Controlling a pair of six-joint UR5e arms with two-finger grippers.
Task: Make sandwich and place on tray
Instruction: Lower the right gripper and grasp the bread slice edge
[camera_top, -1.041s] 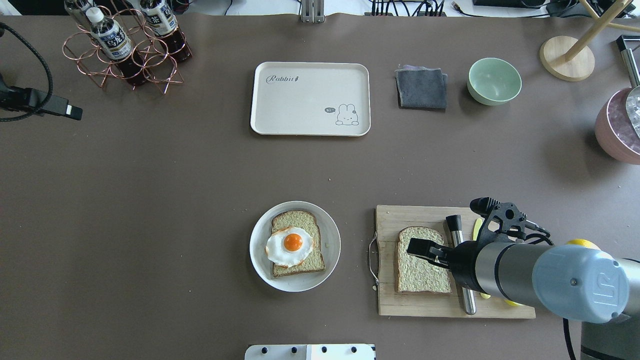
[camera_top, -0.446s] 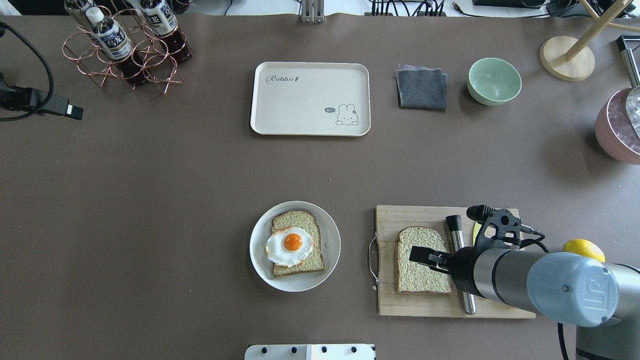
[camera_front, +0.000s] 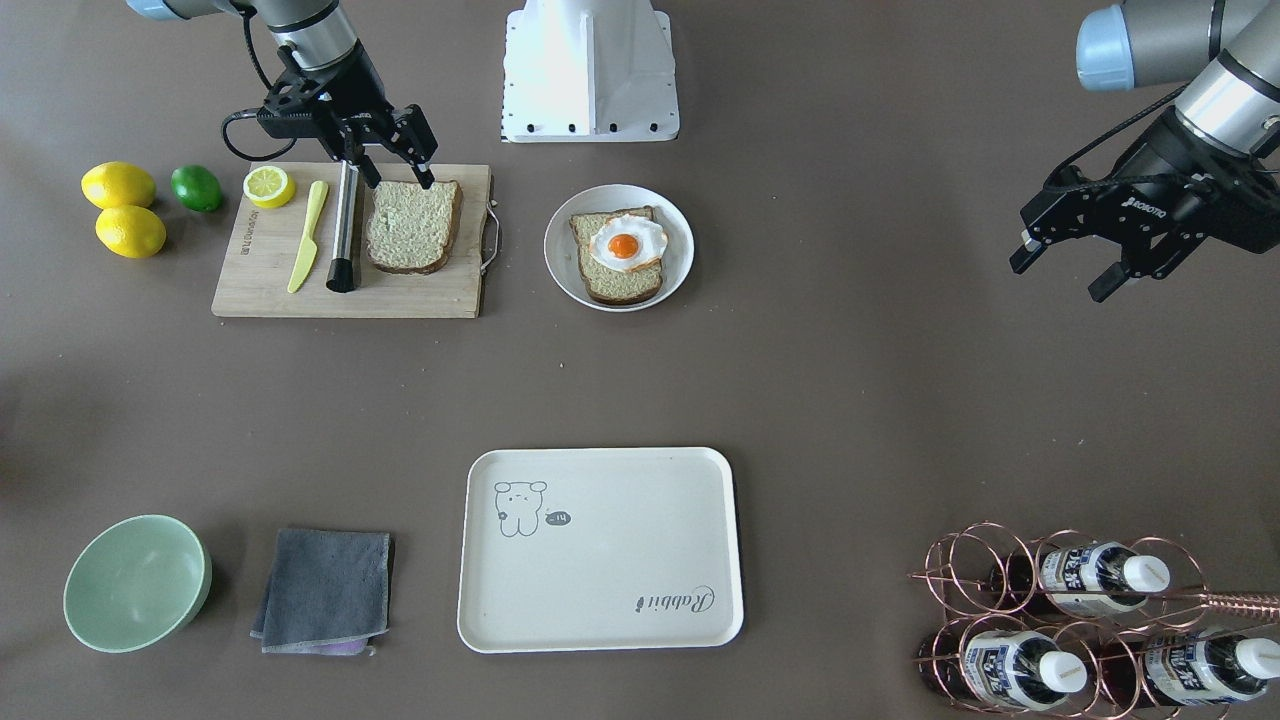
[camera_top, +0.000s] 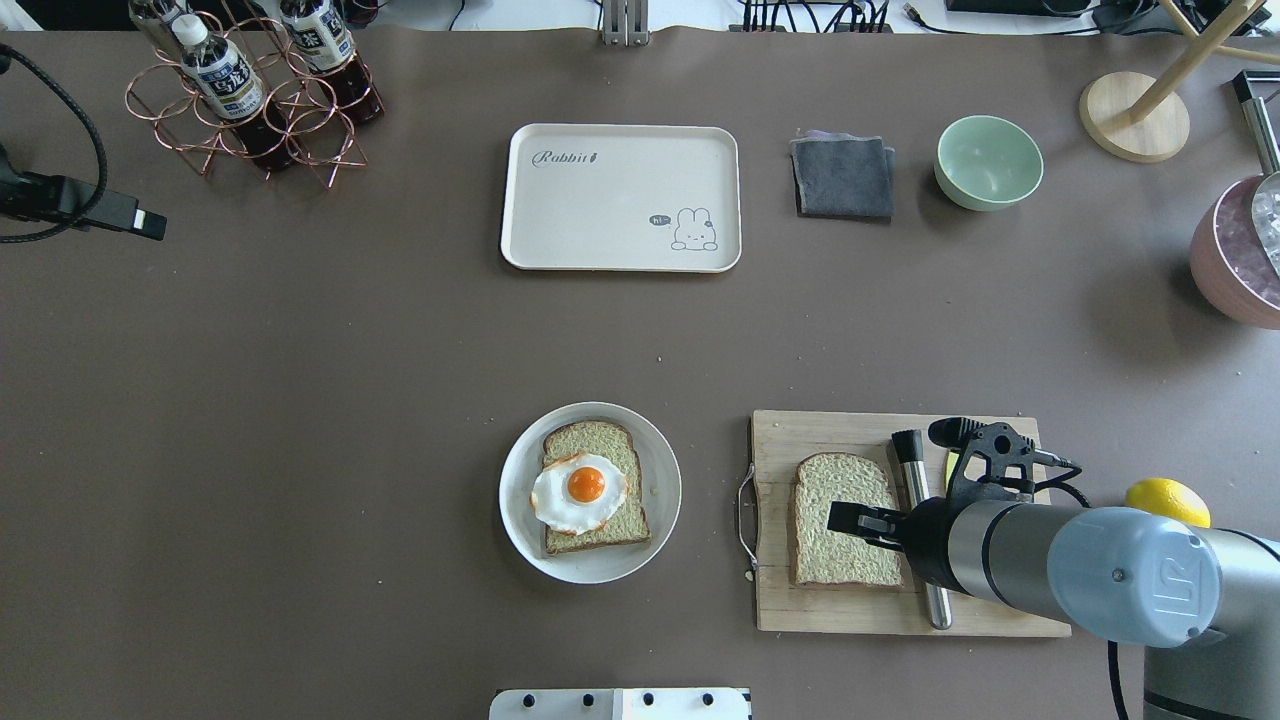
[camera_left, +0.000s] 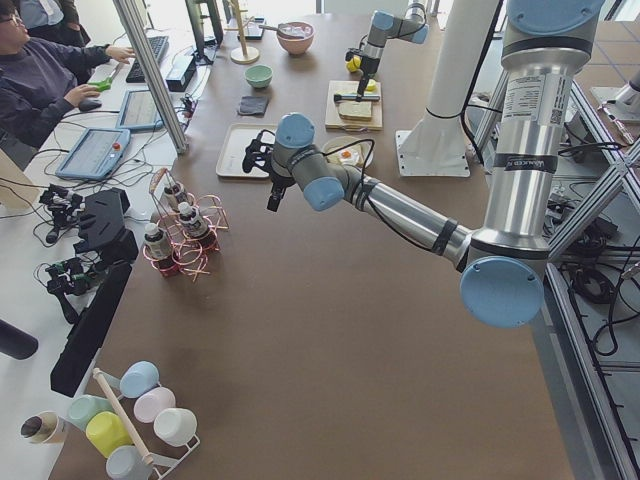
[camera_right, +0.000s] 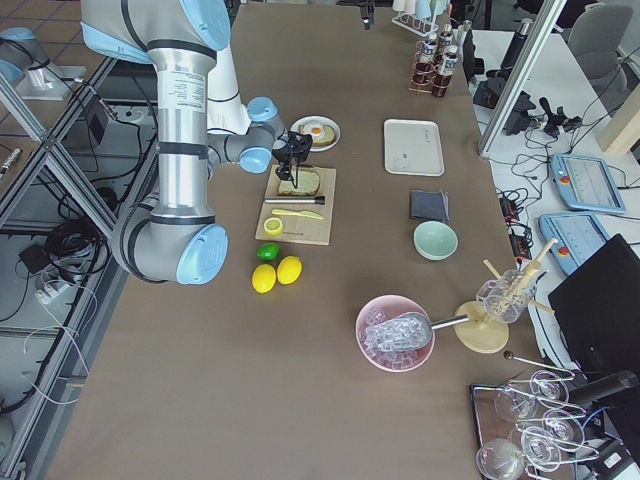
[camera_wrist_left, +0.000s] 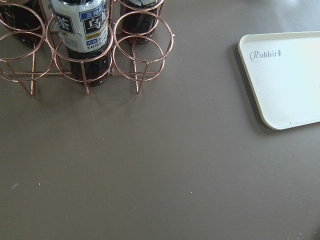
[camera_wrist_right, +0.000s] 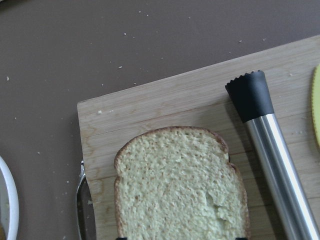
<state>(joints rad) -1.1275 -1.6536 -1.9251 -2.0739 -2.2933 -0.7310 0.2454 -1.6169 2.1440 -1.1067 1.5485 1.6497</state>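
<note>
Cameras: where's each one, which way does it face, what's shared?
Front-facing: across the table, facing the base; both arms, left gripper view-right.
Overhead: behind the base, looking down; right gripper over bread.
Exterior left: table's left end; left arm near.
Exterior right: opposite end; right arm near.
Left wrist: down on bottles, tray; no body.
Right wrist: down on bread, board; right gripper barely shows.
Shared: tray in left wrist, overhead, front-facing.

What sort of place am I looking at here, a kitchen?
Probably a robotics lab, not a kitchen: a robot arm hovers over bread, and a person sits at a keyboard nearby.
</note>
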